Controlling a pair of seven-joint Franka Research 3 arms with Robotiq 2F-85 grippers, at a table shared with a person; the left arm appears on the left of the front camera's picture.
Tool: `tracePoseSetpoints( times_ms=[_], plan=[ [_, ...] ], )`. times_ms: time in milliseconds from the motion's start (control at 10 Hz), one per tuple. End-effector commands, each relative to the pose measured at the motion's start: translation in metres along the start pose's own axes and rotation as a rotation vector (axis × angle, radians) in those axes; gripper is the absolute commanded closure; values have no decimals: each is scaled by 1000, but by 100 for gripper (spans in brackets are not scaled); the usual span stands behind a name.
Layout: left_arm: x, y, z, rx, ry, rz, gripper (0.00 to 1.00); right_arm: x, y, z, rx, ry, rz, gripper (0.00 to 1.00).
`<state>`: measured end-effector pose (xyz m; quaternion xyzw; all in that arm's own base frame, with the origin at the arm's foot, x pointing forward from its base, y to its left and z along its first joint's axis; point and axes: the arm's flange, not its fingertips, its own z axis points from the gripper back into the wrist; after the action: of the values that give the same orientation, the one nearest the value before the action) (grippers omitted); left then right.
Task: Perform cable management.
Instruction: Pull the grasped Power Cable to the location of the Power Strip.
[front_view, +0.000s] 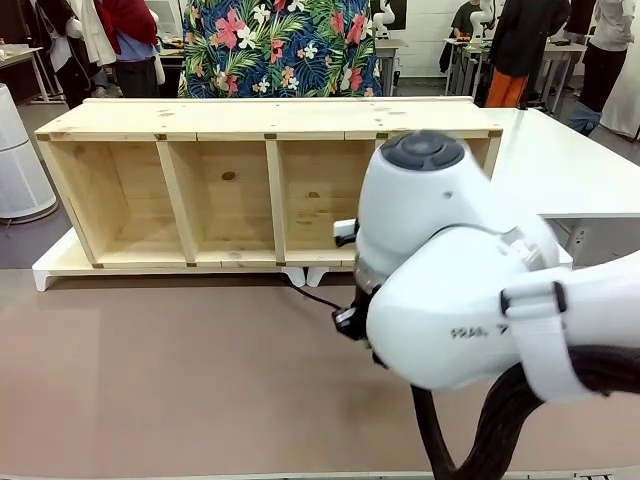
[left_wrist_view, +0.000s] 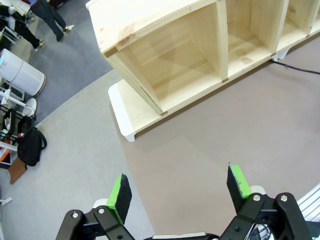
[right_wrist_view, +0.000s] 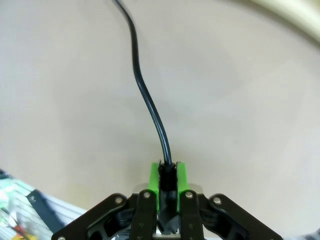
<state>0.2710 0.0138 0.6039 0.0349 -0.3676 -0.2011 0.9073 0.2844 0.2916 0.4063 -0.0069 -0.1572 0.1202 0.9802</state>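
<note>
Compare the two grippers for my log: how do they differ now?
The left gripper is open and empty; the right gripper is shut on the cable. The left gripper faces the shelf; the right gripper faces bare tabletop. Both have green-padded black fingers.

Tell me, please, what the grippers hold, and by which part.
The right gripper pinches the cable at what seems its plug end; the left gripper is open, empty.

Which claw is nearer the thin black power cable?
Right. The right claw is shut on the thin black power cable; the left claw hangs open, well away from it.
</note>
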Motion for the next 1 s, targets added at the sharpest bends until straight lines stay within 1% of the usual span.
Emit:
tracePoseSetpoints(
  times_ms=[0, 300, 700, 900],
  plan=[
    [1, 0, 0, 0, -4, 13, 0, -80, -94, -5, 1, 1, -91, 84],
    [1, 0, 0, 0, -4, 13, 0, -102, -162, -10, -11, 54, -203, 84],
    [1, 0, 0, 0, -4, 13, 0, -121, -228, -13, -68, 51, -364, 84],
    [1, 0, 0, 0, -4, 13, 0, -129, -251, -15, -80, 56, -406, 84]
  ],
)
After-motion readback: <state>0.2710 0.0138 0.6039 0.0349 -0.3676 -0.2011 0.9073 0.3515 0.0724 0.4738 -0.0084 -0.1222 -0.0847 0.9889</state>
